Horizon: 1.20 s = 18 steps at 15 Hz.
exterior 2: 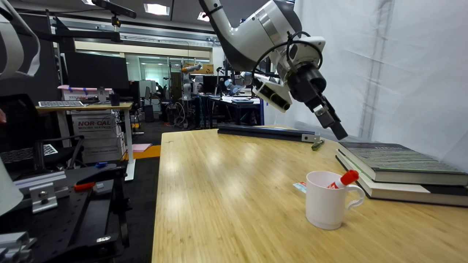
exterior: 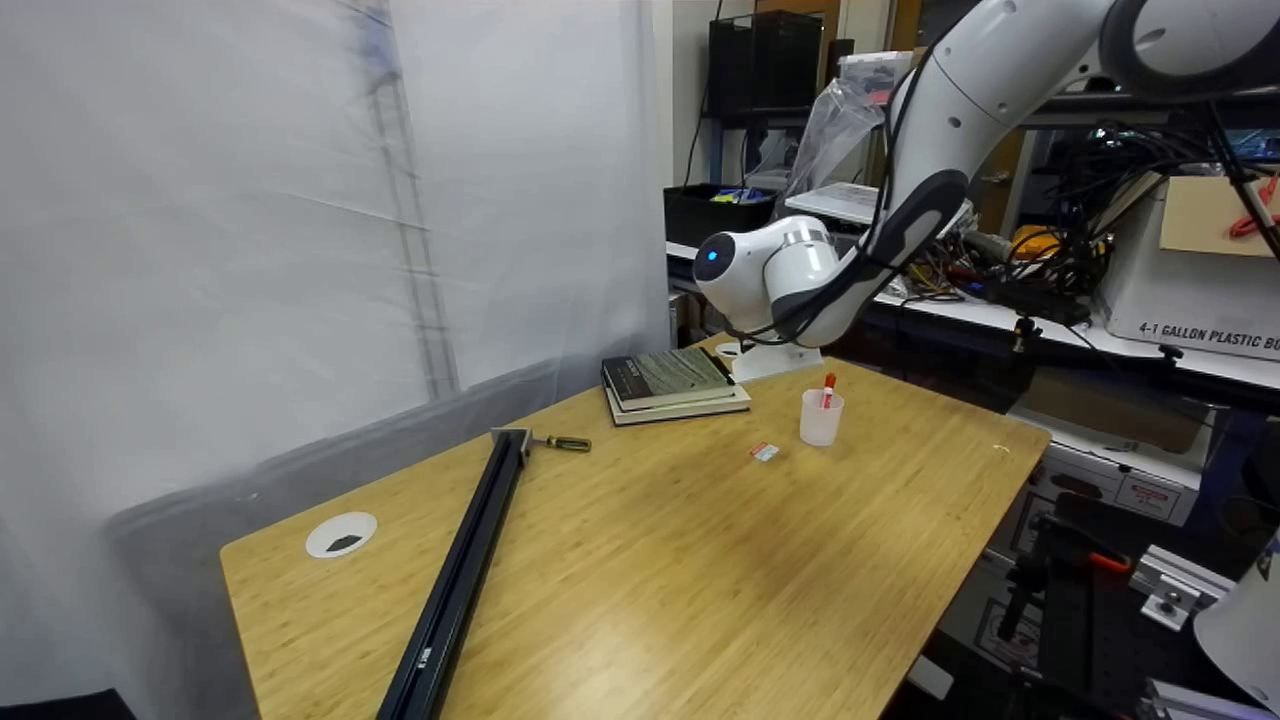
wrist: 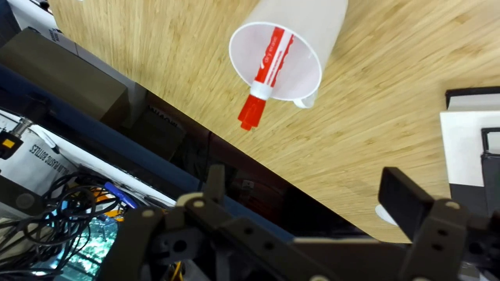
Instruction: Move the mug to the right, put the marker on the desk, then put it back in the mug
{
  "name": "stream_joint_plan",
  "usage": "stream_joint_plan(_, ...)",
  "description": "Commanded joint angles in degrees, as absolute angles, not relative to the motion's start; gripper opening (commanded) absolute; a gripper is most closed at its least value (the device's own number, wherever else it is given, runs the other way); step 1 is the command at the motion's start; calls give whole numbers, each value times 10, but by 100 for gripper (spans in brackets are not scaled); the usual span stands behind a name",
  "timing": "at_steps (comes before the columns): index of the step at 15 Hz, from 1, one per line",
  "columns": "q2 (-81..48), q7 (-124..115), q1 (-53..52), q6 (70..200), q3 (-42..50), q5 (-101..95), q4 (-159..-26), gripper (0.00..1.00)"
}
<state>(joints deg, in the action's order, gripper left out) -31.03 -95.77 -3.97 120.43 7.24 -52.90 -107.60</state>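
The white mug stands upright on the light-wood desk (exterior: 700, 570) and shows in both exterior views (exterior: 819, 428) (exterior 2: 323, 208) and in the wrist view (wrist: 320, 27). The red marker (exterior 2: 349, 177) leans inside the mug with its red cap sticking out above the rim; it also shows in the wrist view (wrist: 269, 62). My gripper (exterior 2: 335, 127) is in the air above the desk, apart from the mug and marker. In the wrist view my gripper (wrist: 306, 187) has its fingers wide apart with nothing between them. In an exterior view the wrist of the arm hides the fingers.
Two stacked books (exterior: 670, 385) lie near the mug at the curtain side. A small white-and-red scrap (exterior: 764, 452) lies beside the mug. A long black bar (exterior: 460, 570) and a screwdriver (exterior: 565, 443) lie farther along. A cable hole (exterior: 341, 535) is near the corner.
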Motion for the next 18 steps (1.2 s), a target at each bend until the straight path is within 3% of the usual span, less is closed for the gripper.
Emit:
stream_joint_plan(1, -269, -896, -12, 1247, 56, -512, -1118, 100)
stream_joint_plan(7, -221, -717, 22, 1358, 54, -462, -1181, 100)
stream_joint_plan(18, -151, -334, 22, 1389, 57, -249, -1242, 100)
